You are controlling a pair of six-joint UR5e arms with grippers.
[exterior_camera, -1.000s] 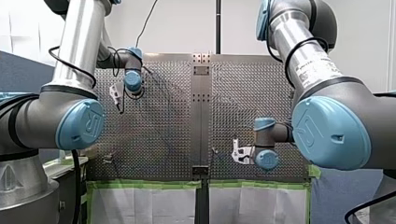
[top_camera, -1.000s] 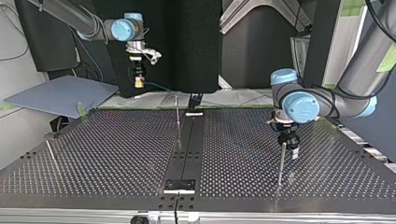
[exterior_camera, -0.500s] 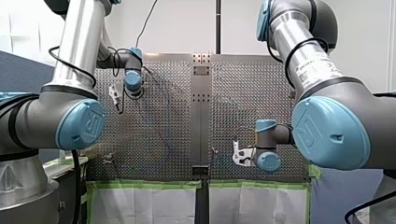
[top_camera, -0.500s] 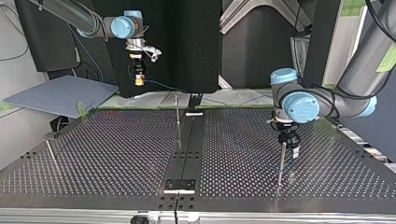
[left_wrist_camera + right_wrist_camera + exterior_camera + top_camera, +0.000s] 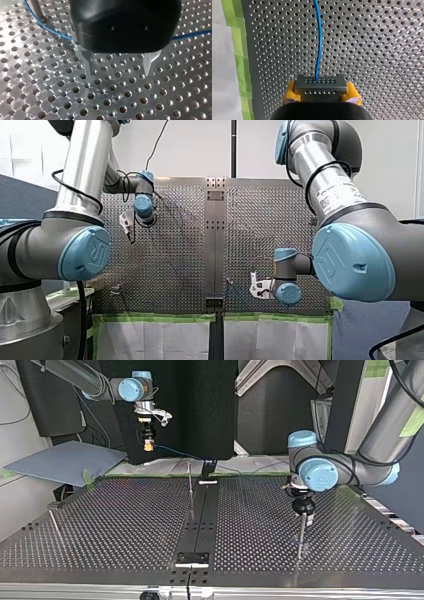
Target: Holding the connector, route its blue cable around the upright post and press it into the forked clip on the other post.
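Right wrist view only: grey connector (image 5: 320,83) clamped between yellow pads (image 5: 290,93) of my right gripper (image 5: 321,91). Blue cable (image 5: 319,45) exits connector face, thin, gently curved, runs ahead over perforated table (image 5: 374,50).

Top view: same gripper high above table's far edge, cable sloping toward centre post (image 5: 190,482).

Left wrist view: my left gripper (image 5: 120,66), metal fingers apart, nothing between them, close over table. Cable passes behind it, beside nearby post (image 5: 35,8).

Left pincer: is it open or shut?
Open. The left pincer has its metal fingers apart, with nothing between them.
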